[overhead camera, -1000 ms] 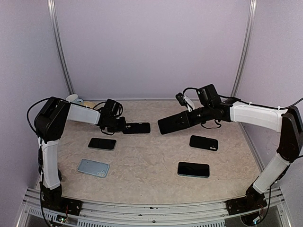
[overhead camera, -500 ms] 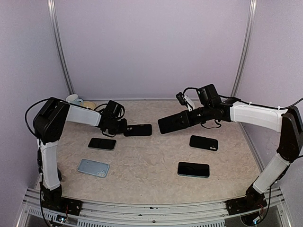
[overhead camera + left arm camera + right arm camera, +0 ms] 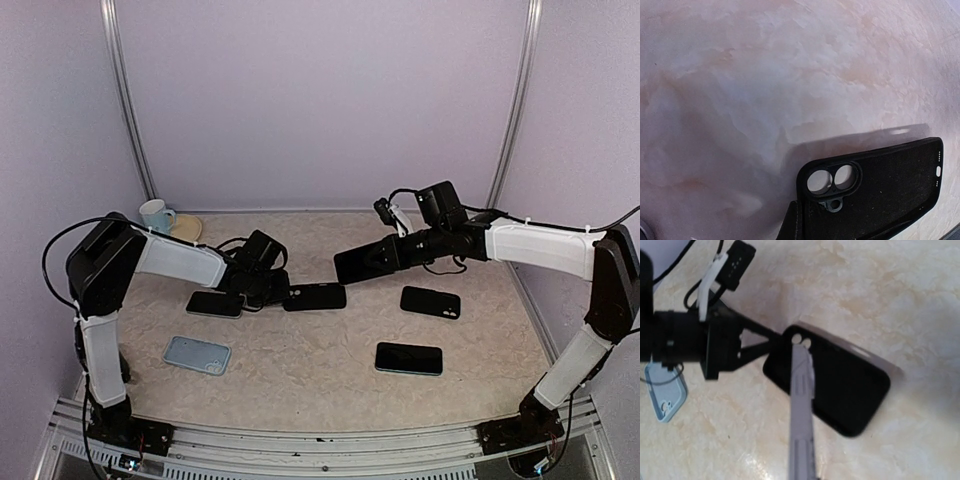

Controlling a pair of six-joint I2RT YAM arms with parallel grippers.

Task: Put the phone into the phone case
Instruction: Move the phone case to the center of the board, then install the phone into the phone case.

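My left gripper [image 3: 268, 287] is shut on the end of a black phone case [image 3: 315, 297] and holds it flat, low over the table's middle. In the left wrist view the case [image 3: 875, 190] shows its open inside and two camera holes, with one finger [image 3: 790, 225] at its near corner. My right gripper [image 3: 405, 248] is shut on a dark phone [image 3: 364, 262] and holds it in the air just right of and above the case. In the right wrist view the phone [image 3: 802, 410] is seen edge-on, over the black case [image 3: 840, 385].
Two other dark phones lie on the table, one at the left [image 3: 215, 304] and one nearer the front [image 3: 408, 358], and another black case lies at the right. A light blue case [image 3: 197, 354] lies front left. A mug [image 3: 155, 213] stands at the back left corner.
My left gripper has carried the black case to the right and nearer, to under the phone. The right arm has barely moved.
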